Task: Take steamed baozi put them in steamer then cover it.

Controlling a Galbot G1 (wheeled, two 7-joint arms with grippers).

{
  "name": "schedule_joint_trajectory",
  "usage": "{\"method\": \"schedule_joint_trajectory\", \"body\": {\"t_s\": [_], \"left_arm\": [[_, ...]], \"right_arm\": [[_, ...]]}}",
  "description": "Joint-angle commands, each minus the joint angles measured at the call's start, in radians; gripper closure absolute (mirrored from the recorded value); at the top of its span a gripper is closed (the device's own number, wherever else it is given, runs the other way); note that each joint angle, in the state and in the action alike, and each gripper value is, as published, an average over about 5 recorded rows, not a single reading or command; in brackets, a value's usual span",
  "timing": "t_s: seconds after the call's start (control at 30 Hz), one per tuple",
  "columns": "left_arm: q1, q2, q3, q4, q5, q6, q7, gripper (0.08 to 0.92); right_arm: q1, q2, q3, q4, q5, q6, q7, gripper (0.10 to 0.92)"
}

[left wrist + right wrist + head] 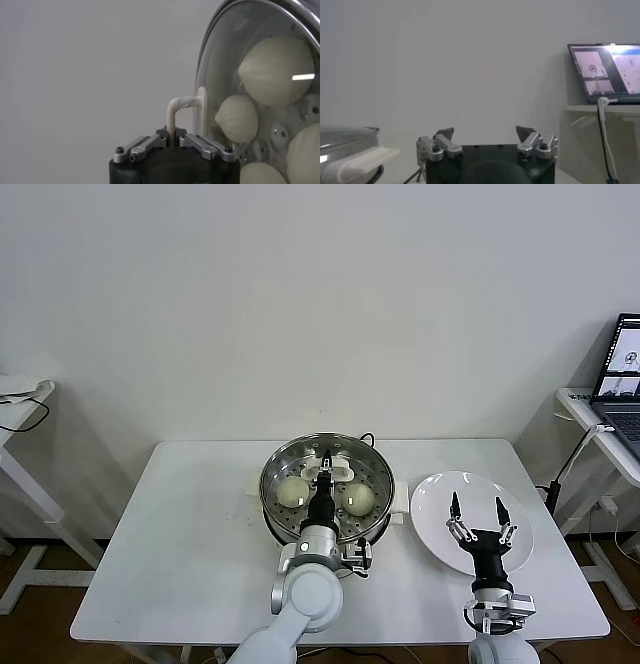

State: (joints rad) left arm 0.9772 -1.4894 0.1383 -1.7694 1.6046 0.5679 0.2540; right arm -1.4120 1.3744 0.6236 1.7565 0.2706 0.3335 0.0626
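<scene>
cover [325,484] blocking steamer [375,524], plate [435,519] bare

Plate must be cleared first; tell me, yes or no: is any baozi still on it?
No. In the head view the plate holds no baozi; only the open right gripper hovers over it.

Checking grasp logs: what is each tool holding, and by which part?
Left tool grips the round clear glass lid by its white handle over the steel steamer. Right tool holds nothing.
</scene>
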Motion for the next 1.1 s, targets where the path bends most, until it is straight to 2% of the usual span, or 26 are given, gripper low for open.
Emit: {"method": "schedule_joint_trajectory", "body": {"t_s": [0.03,0.13,0.37,0.77,0.97,1.1], "left_arm": [[0.006,0.002,-0.003,-0.009,0.002,-0.013,0.001,0.802],[0.013,0.004,-0.005,-0.020,0.002,-0.016,-0.005,0.741],[0.045,0.038,0.002,-0.091,0.000,-0.014,-0.011,0.534],[0.164,0.148,-0.003,-0.321,-0.032,-0.008,-0.033,0.206],[0.260,0.205,-0.090,-0.500,-0.117,-0.019,-0.076,0.178],[0.395,0.224,-0.222,-0.604,-0.321,-0.066,-0.177,0.177]], "right_arm": [[0.001,-0.001,0.000,-0.002,-0.001,0.002,0.000,0.203],[0.002,-0.001,-0.002,-0.005,-0.001,0.003,0.000,0.203],[0.003,-0.004,-0.003,-0.010,-0.001,0.007,-0.001,0.203],[0.008,-0.014,-0.005,-0.028,0.001,0.017,-0.004,0.203],[0.011,-0.020,-0.007,-0.031,0.003,0.016,-0.005,0.203],[0.010,-0.023,-0.005,-0.013,0.001,-0.005,-0.004,0.203]]}}
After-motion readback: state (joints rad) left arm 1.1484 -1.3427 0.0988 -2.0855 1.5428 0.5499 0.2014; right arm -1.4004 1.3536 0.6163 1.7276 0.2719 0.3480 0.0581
